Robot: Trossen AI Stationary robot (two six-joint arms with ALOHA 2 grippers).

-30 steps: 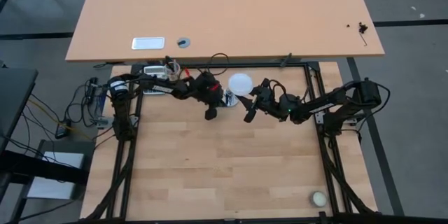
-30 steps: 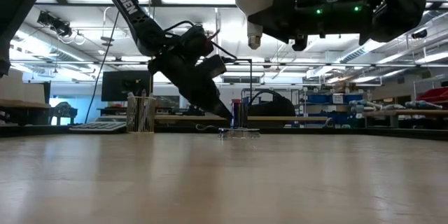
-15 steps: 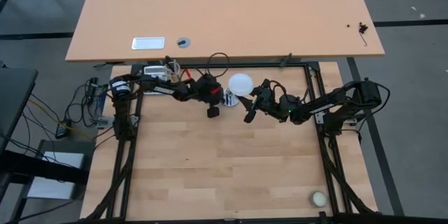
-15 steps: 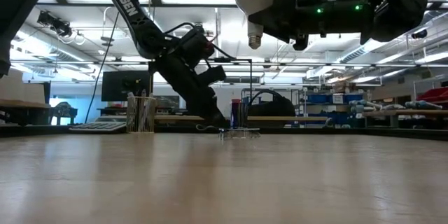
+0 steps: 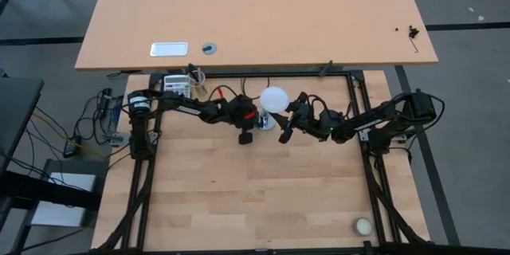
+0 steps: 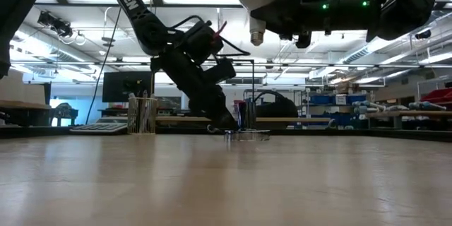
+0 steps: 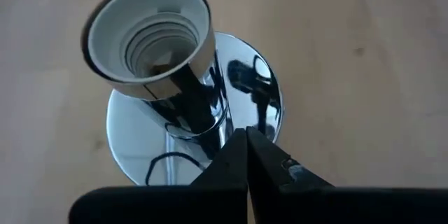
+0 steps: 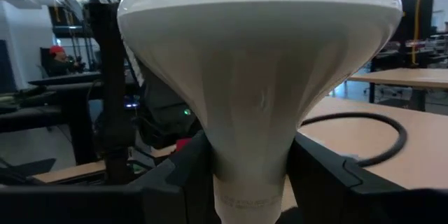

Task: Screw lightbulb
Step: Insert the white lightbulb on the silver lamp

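Note:
The white lightbulb [image 5: 274, 100] hangs high above the table's far middle, globe up and grey screw base [image 6: 258, 37] pointing down. My right gripper [image 5: 287, 116] is shut on it. Below it and slightly nearer stands the chrome socket [image 7: 150, 31], its white threaded cup tilted open on a round disc [image 6: 247, 134] that lies flat on the table. My left gripper [image 7: 246, 140] is shut, its tips down at the disc on the socket's left side [image 5: 245, 135]. My left gripper sets its shut fingertips on the socket's chrome disc [image 7: 262, 122], beside the foot of the stem. It slants down from the table's left. The disc lies flat on the table. My right gripper pinches the lightbulb's tapering neck [image 8: 252, 175] between its two fingers [image 8: 175, 178], just above the screw base. The fingers come about level from the table's right and lie across the bulb. The bulb stands upright, lifted clear of the table and the socket.
A small roll of tape lies at the near right corner. A pale desk [image 5: 255, 16] stands beyond the far edge, with cables and a box [image 5: 177, 84] at the far left. The near half of the wooden table [image 5: 255, 199] is bare.
My left gripper, still shut, has shifted a little toward the table's near side and sunk toward the socket's disc. The socket has slid a little toward the right. My right gripper has kept the lightbulb held above.

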